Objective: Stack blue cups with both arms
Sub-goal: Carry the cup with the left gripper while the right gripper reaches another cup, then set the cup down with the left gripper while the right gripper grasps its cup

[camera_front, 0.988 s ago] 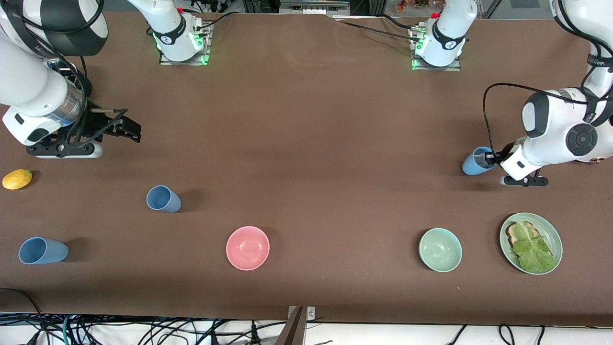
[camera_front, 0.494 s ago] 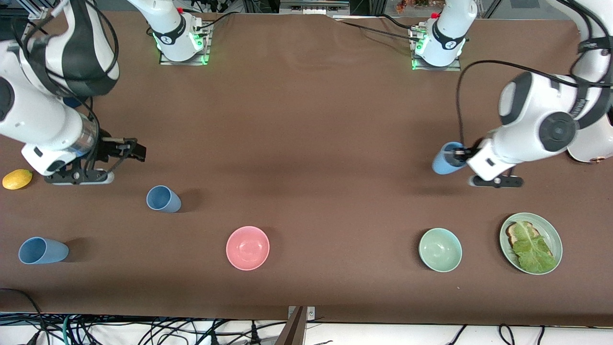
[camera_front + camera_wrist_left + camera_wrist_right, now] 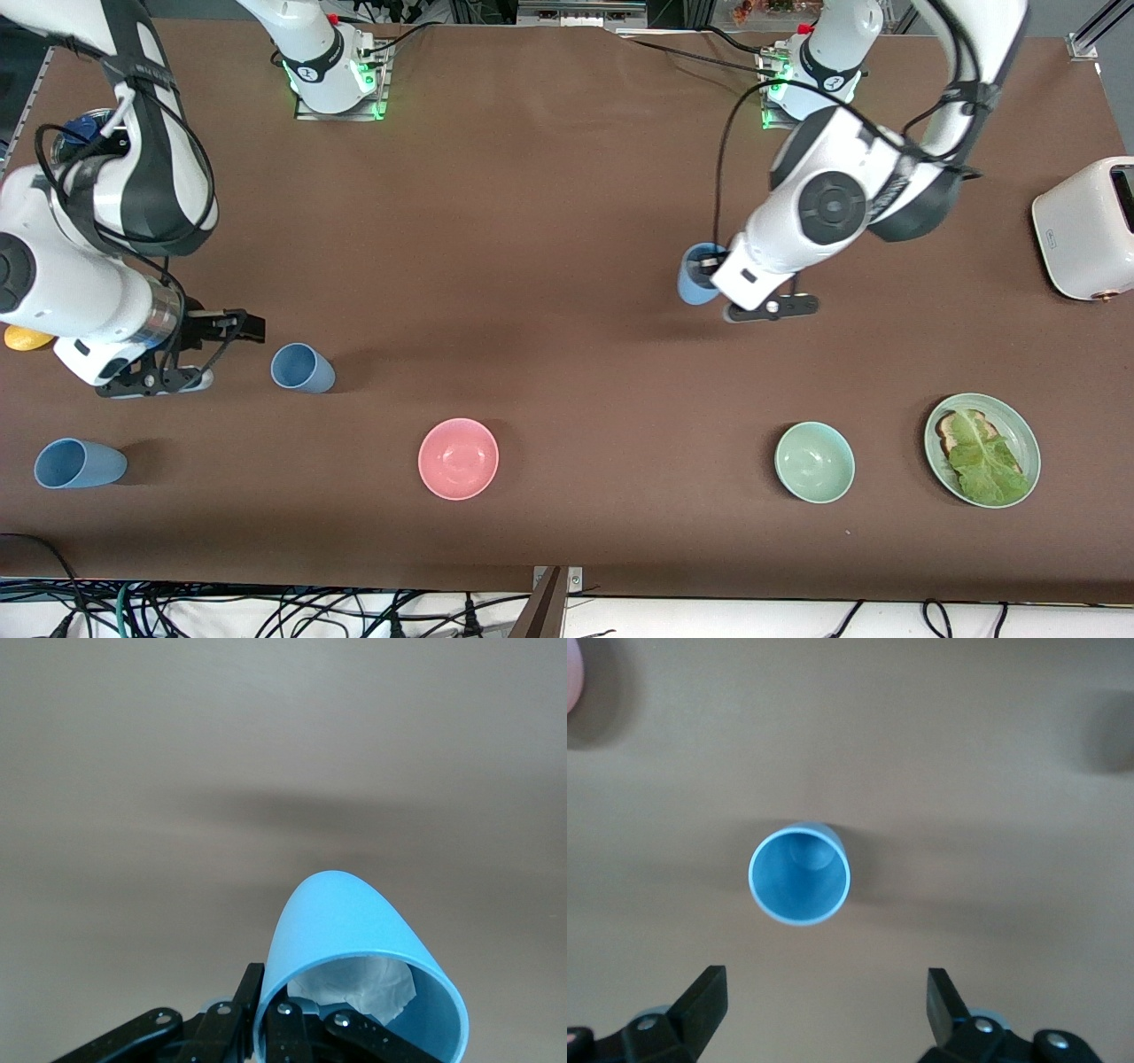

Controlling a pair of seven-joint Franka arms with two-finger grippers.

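Observation:
My left gripper (image 3: pixel 709 266) is shut on the rim of a blue cup (image 3: pixel 695 276) and holds it above the table's middle. In the left wrist view one finger is inside and one outside the wall of this cup (image 3: pixel 354 930), with something pale inside. My right gripper (image 3: pixel 241 328) is open and empty, just beside a second blue cup (image 3: pixel 301 368) that stands upright. In the right wrist view this cup (image 3: pixel 799 873) lies ahead of the open gripper (image 3: pixel 826 992). A third blue cup (image 3: pixel 78 463) stands nearer the front camera at the right arm's end.
A pink bowl (image 3: pixel 458 458), a green bowl (image 3: pixel 814 462) and a green plate (image 3: pixel 1028 434) with toast and lettuce stand along the near side. A lemon (image 3: pixel 22 338) lies beside the right arm. A white toaster (image 3: pixel 1085 226) stands at the left arm's end.
My left gripper has carried its blue cup toward the table's middle. My right gripper has moved closer to the second blue cup, still open.

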